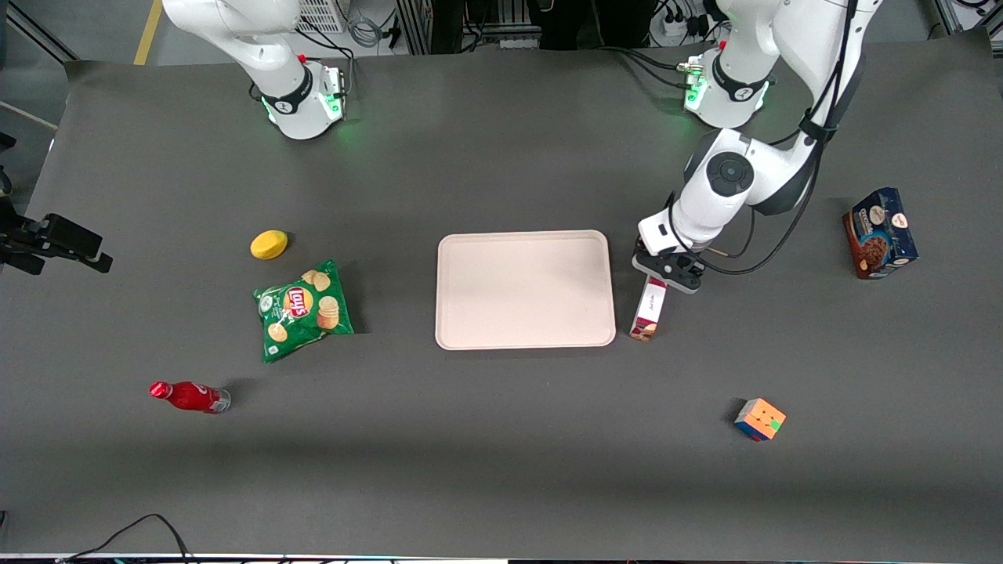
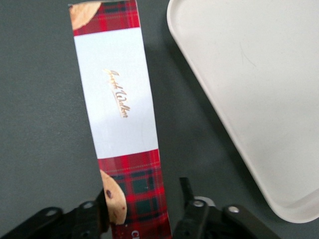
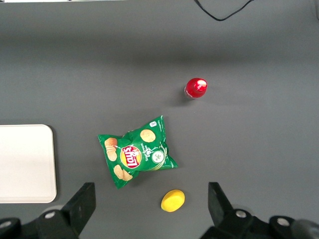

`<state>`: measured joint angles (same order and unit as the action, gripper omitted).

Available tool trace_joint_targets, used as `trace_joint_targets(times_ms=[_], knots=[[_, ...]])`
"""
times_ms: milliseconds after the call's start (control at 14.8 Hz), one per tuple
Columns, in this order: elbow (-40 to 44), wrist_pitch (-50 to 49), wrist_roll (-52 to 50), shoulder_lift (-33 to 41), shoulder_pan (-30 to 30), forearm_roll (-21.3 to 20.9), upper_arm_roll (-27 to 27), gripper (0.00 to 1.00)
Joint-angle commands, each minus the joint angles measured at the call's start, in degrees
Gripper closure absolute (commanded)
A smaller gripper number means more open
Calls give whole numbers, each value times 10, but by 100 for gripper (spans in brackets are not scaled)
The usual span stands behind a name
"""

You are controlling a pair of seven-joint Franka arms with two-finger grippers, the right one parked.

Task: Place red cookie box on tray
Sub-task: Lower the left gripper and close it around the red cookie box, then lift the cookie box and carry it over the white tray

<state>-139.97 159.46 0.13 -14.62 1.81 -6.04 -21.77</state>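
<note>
Look at the red cookie box (image 1: 649, 309). It is long and thin, with dark red and green checks, a big white middle with gold writing, and a cookie picture at each end. It lies flat on the dark tabletop (image 1: 501, 439), just right of the middle of the front view. One long side runs along the short edge of the tray (image 1: 525, 288). In the wrist view you can see a thin strip of tabletop between the box (image 2: 121, 114) and the tray's low rim (image 2: 199, 79), so the two are close but not touching.

Your claw (image 1: 666, 270) is down at the end of the box that is farther from the front camera. In the wrist view the claw (image 2: 144, 211) has a black finger (image 2: 99, 211) against one long side of the box. The other finger (image 2: 187, 191) stands a little off the other side, so the claw is spread around the box and not pinching it.

The tray is pale pink, big and flat, with round corners, and you can see its bare floor. The blue-and-brown cookie box (image 1: 879, 233) sits well away, toward the right edge of the front view. The color cube (image 1: 759, 419) is lower down, nearer the front camera. The chip bag (image 1: 304, 308), the yellow thing (image 1: 269, 244) and the red bottle (image 1: 188, 396) lie at the left of the front view, toward the parked arm's end.
</note>
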Motion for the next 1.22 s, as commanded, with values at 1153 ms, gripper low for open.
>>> trace_joint_targets(times_ms=[1153], knots=[[414,-595,-11,87,-4,36,4,100]])
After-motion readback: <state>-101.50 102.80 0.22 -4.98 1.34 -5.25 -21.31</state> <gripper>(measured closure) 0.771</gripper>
